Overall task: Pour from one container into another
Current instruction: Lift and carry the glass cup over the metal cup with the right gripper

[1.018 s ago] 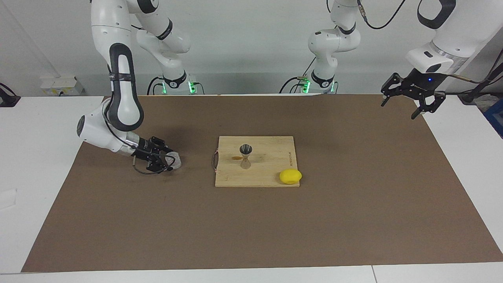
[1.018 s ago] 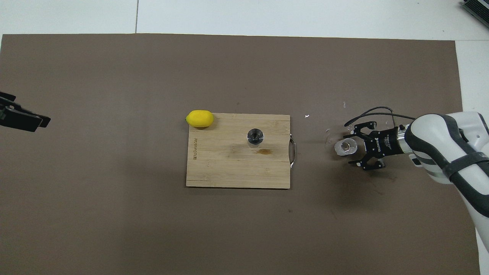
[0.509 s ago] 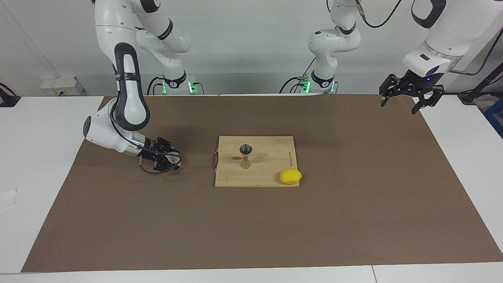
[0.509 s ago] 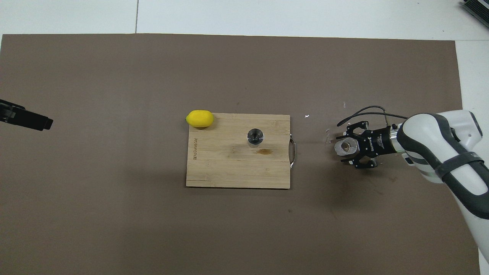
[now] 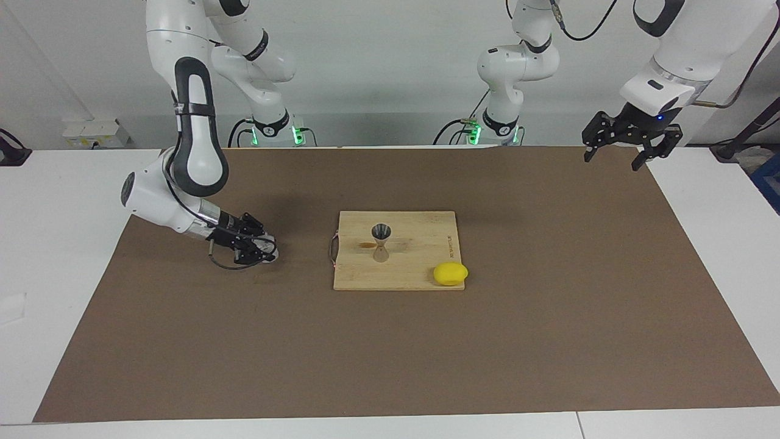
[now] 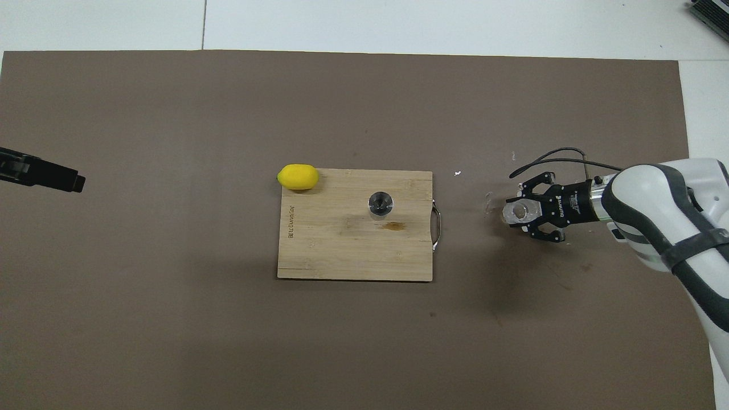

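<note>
Just short clear cup (image 6: 519, 212), upright

The cutting board (image 5: 396, 250) lies on the mat (image 5: 548, 317) at the table's middle. The jigger (image 5: 381, 241) stands upright on the board, near its middle. The lemon (image 5: 450, 274) sits at the board's corner farthest from the robots, toward the left arm's end. The cup (image 6: 518, 212) is held in the right gripper beside the board, toward the right arm's end, level with the jigger.
</note>
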Action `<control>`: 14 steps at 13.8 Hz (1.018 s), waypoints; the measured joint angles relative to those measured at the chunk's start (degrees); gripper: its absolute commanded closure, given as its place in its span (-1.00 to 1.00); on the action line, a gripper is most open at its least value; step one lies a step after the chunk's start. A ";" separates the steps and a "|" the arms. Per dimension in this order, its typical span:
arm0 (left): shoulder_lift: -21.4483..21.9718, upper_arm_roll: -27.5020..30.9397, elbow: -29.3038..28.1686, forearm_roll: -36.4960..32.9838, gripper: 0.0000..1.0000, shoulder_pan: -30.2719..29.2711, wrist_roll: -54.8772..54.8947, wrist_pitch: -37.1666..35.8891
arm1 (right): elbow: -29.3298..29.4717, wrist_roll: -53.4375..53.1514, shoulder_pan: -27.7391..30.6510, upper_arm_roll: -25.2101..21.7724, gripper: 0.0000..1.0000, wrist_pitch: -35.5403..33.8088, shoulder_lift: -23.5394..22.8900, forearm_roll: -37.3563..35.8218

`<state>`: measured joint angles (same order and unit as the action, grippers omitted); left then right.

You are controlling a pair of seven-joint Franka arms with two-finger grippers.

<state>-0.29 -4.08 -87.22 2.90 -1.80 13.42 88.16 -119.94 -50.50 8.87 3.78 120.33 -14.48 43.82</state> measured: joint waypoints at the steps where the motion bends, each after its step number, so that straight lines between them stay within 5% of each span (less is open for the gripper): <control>1: 0.00 0.18 0.00 0.44 -1.00 -0.02 -0.51 -0.28 | 0.29 -1.81 -0.75 0.05 0.85 0.00 0.70 0.00; 6: 0.01 0.04 0.97 0.32 -1.00 1.16 -1.02 -1.35 | 5.79 -20.01 -10.69 0.24 0.85 1.55 2.52 -2.37; 14: 0.01 -0.04 1.29 -1.44 -1.00 3.55 -3.52 -1.36 | 16.45 -45.39 -24.90 0.38 0.84 2.29 0.92 -23.83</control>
<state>-0.28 -4.12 -85.92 1.46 1.74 9.90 86.80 -103.49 -95.89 -16.03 4.16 122.62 -13.56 19.99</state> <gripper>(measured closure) 0.000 0.493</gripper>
